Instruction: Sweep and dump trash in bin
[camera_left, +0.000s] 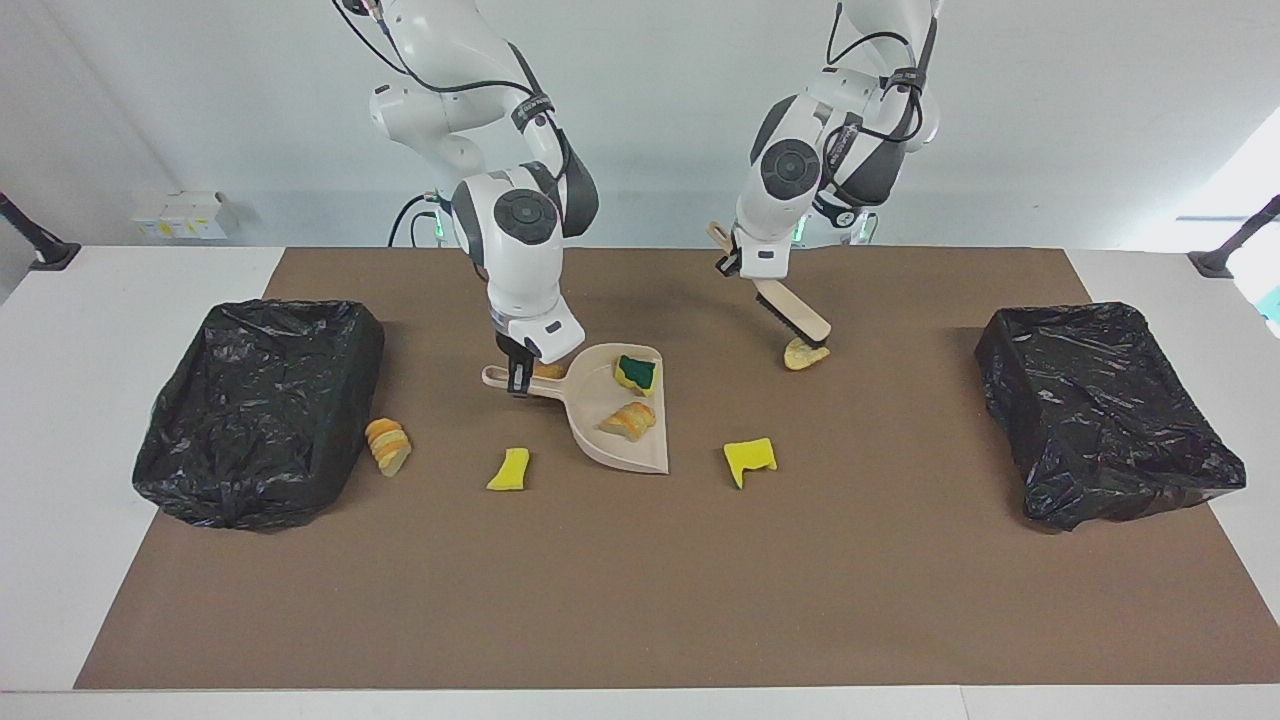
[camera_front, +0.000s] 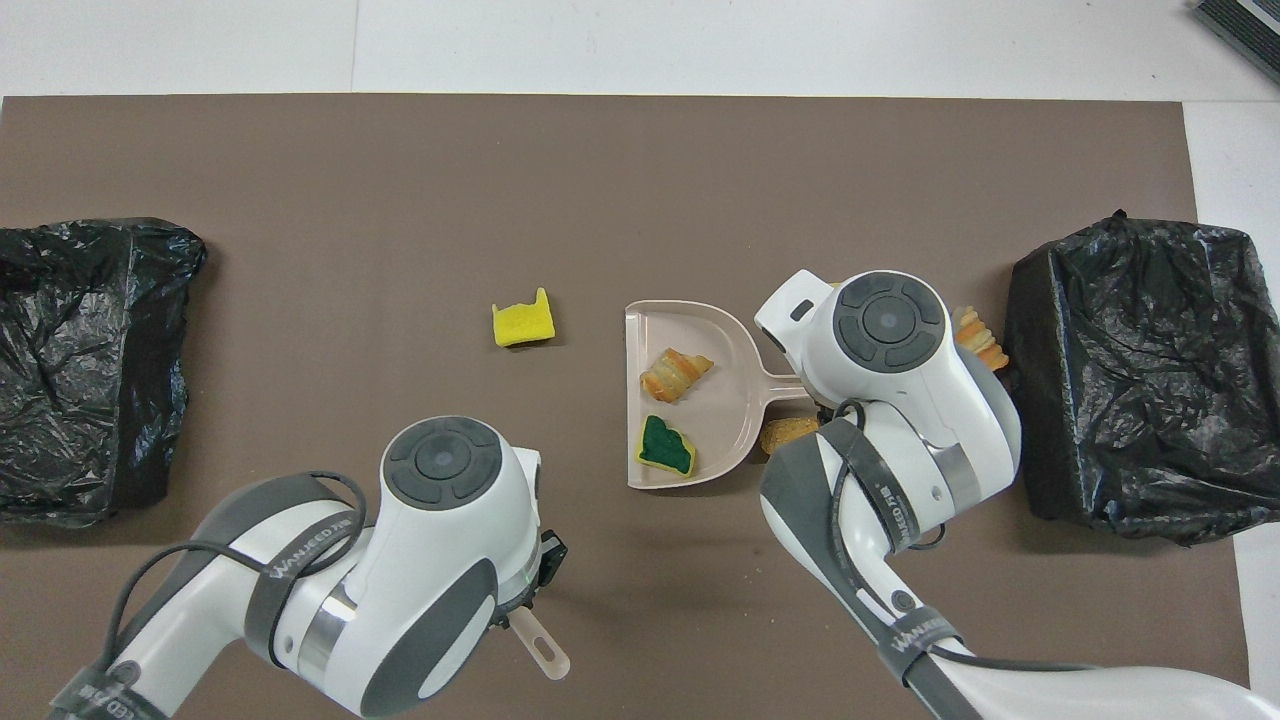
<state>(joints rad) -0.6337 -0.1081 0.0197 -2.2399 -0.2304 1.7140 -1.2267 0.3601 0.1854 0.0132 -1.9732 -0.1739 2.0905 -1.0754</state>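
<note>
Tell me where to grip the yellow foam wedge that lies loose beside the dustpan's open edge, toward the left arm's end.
Grip the yellow foam wedge across its notched body, coming straight down from above. It lies flat on the mat, clear of the dustpan, with room around it for both fingers.

Left claw (camera_left: 752, 268) raised, clamped tight, wrist tilted; right claw (camera_left: 516, 378) low, clamped tight, pointing down.

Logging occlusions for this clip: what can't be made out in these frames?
- Overhead view: brush head and tan scrap hidden under the left arm.
- Overhead view: dustpan handle grip hidden by the right arm's wrist.
- Both views: bin contents unreadable in black liner.
</note>
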